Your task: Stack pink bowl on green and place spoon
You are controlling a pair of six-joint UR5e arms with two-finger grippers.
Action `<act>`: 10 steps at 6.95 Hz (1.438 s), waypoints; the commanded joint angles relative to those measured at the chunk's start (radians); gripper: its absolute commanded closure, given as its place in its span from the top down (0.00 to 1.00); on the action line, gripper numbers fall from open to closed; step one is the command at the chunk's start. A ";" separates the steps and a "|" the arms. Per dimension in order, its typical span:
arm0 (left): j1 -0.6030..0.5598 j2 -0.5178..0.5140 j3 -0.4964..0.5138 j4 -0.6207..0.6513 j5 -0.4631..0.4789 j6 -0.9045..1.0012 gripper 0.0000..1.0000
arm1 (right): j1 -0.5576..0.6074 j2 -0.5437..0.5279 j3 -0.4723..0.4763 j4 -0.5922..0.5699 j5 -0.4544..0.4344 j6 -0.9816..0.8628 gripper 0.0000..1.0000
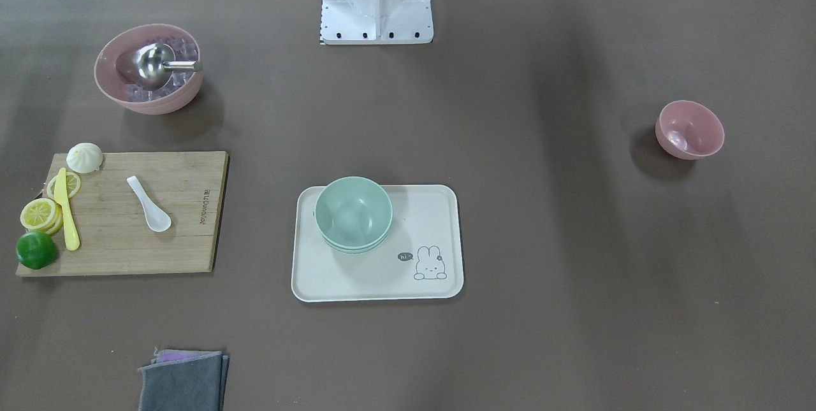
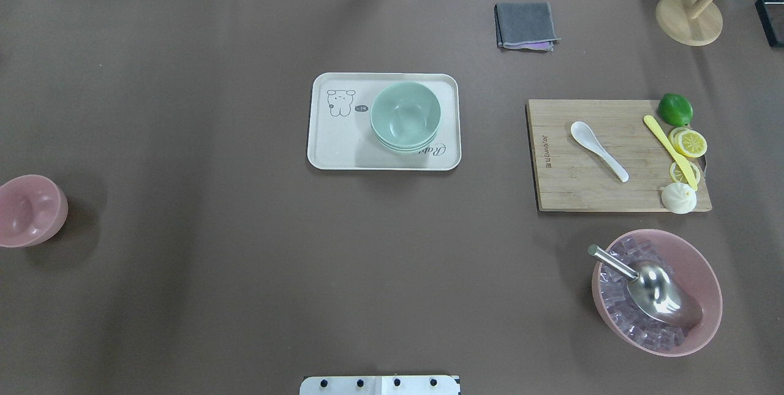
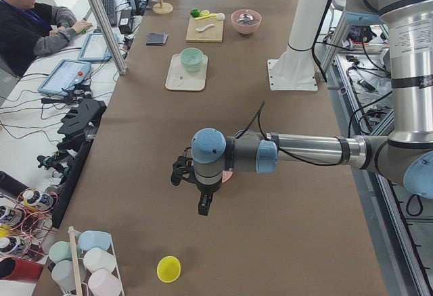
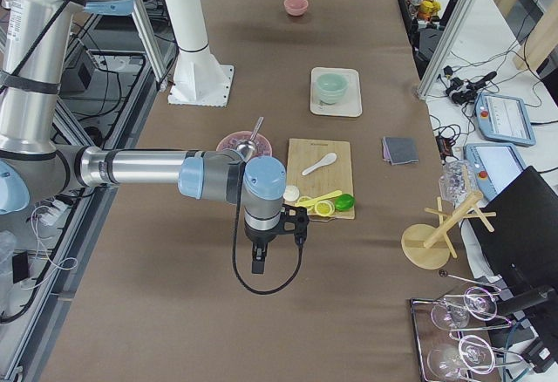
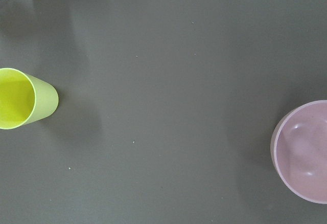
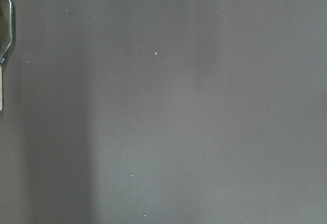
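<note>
A small empty pink bowl (image 1: 690, 130) stands alone on the table at the robot's far left (image 2: 30, 210); it also shows at the right edge of the left wrist view (image 5: 304, 152). Stacked green bowls (image 1: 353, 213) sit on a cream tray (image 1: 440, 220) at the table's middle. A white spoon (image 1: 149, 204) lies on a wooden cutting board (image 1: 185, 220). My left gripper (image 3: 203, 205) hangs above the table close to the small pink bowl; I cannot tell if it is open. My right gripper (image 4: 258, 264) hangs over bare table beyond the board; I cannot tell its state.
A large pink bowl (image 1: 148, 69) holds ice cubes and a metal scoop. A lime (image 1: 36, 250), lemon slices, a yellow knife (image 1: 66, 210) and a bun are on the board. A grey cloth (image 1: 183, 380), a yellow cup (image 5: 23, 98) and a wooden stand (image 2: 689, 17) are nearby.
</note>
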 commanded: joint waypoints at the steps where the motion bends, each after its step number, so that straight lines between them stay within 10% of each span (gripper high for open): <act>1: -0.002 0.005 0.004 -0.030 0.000 0.000 0.99 | 0.000 0.000 -0.001 0.000 0.002 0.000 1.00; 10: 0.001 -0.109 0.031 -0.025 -0.002 -0.011 0.99 | -0.001 0.054 0.034 0.037 0.053 0.001 1.00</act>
